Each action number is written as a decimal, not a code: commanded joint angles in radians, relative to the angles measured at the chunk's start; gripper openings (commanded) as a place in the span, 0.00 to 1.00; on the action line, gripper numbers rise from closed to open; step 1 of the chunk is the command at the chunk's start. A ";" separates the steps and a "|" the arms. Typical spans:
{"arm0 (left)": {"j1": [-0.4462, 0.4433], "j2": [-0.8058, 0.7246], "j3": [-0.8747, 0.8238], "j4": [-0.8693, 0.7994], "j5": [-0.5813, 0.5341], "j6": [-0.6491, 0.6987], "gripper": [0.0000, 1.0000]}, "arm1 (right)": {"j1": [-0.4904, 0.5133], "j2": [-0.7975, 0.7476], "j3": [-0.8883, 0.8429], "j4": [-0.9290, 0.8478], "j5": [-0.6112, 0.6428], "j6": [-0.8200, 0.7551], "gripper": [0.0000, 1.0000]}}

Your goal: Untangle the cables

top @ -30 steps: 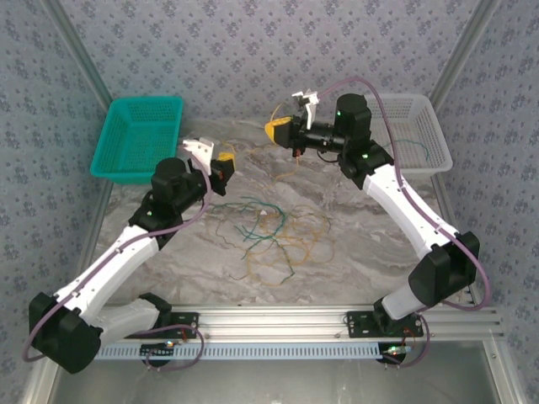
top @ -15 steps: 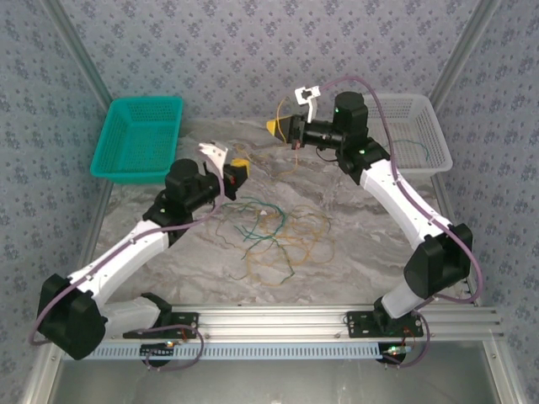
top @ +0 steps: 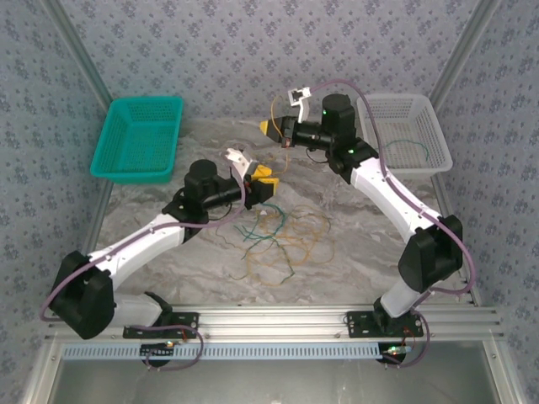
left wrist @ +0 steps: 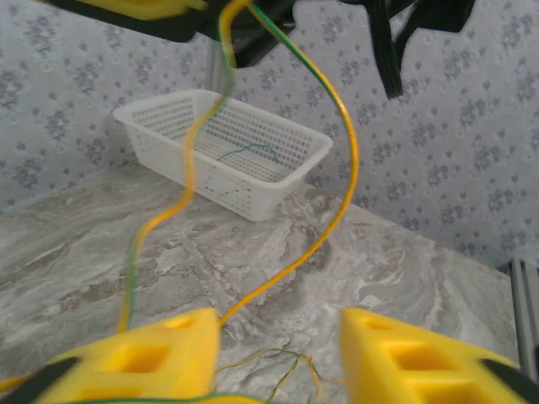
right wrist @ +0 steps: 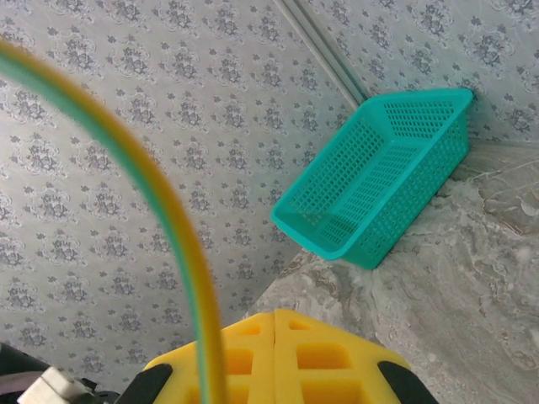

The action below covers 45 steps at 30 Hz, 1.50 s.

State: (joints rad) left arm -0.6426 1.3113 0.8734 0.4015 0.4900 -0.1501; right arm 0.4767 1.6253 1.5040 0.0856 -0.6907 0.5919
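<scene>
While the right gripper (right wrist: 275,353) pinches one seemingly light, springy cable (right wrist: 184,244) aloft, the left gripper (left wrist: 278,358) hangs with pads apart. Other cables (top: 274,231) sprawl tangled on the desk (top: 362,244), probably best grabbed near free ends.

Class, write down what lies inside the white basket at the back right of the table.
One dark green cable lies curled on the floor of the white basket. From above, the right arm crosses the basket's near-left corner, hiding a little of the floor there.
</scene>
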 commanded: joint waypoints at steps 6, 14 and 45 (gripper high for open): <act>-0.045 0.038 0.083 0.047 0.067 0.070 0.64 | 0.011 0.011 0.045 0.015 0.013 0.029 0.00; -0.045 0.080 0.092 0.063 -0.064 0.082 0.60 | 0.037 -0.001 0.013 0.049 0.003 0.083 0.00; 0.097 -0.058 0.003 -0.004 -0.358 -0.084 0.00 | 0.024 -0.132 0.010 -0.369 0.298 -0.186 0.67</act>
State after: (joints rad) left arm -0.5747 1.3041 0.8780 0.4133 0.1669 -0.2005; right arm 0.5102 1.5421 1.4864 -0.1925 -0.4553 0.4801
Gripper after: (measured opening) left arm 0.068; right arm 0.660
